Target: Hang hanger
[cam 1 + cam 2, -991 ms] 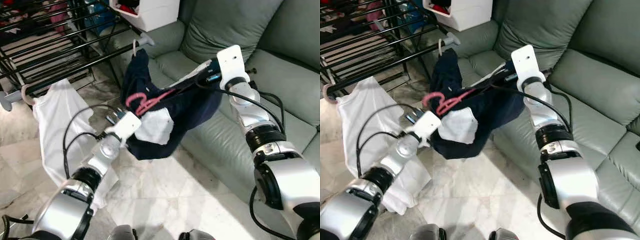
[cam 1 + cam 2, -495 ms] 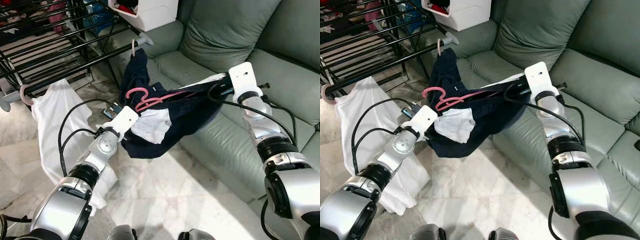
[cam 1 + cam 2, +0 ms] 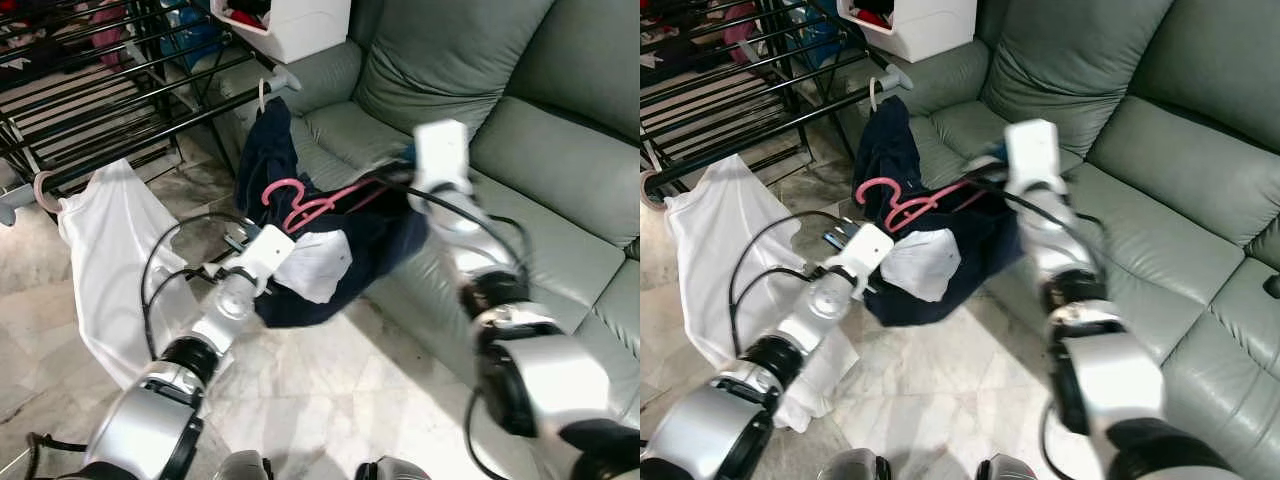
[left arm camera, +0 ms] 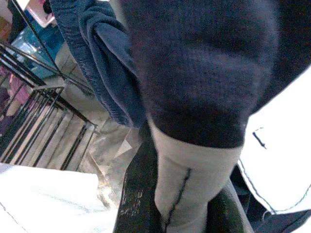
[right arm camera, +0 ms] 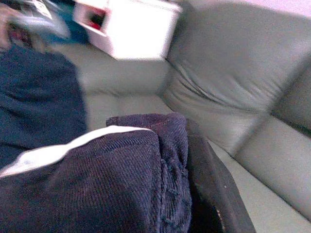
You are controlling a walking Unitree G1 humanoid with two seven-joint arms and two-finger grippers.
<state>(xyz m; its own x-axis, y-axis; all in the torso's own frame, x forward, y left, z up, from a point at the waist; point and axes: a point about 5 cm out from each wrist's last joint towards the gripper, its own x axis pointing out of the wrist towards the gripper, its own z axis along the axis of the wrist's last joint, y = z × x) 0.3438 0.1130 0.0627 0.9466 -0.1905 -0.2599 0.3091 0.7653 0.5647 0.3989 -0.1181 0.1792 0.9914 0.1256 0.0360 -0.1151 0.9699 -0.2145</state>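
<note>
Two grippers share one load: the left gripper (image 3: 268, 262) has its black fingers (image 4: 141, 194) closed on a fold of the dark navy ribbed garment with white panels (image 3: 355, 235), pinching a pale strip of the cloth, and the right gripper (image 3: 400, 172) is clamped on the garment's far edge, where a black finger (image 5: 214, 194) presses against bunched navy cloth with a white stripe. The garment hangs stretched between them, sagging in the middle. Its white panel (image 3: 920, 265) lies just beside the left gripper. A pink plastic hanger (image 3: 305, 203) sits threaded into the top of the garment, its hook curling up free above the cloth, not on any bar.

Behind the garment, a second dark blue piece of clothing (image 3: 268, 140) hangs from a pale hook (image 3: 262, 92) on the end of the black metal drying rack (image 3: 130, 80). A white T-shirt (image 3: 100, 260) hangs from the rack's near rail on the robot's left, reaching down to the pale marble floor (image 3: 330, 400). On the right stands a grey-green leather sofa (image 3: 560, 170), its seat edge just beyond the right arm. A white box (image 3: 295, 22) rests on the sofa's armrest near the rack.
</note>
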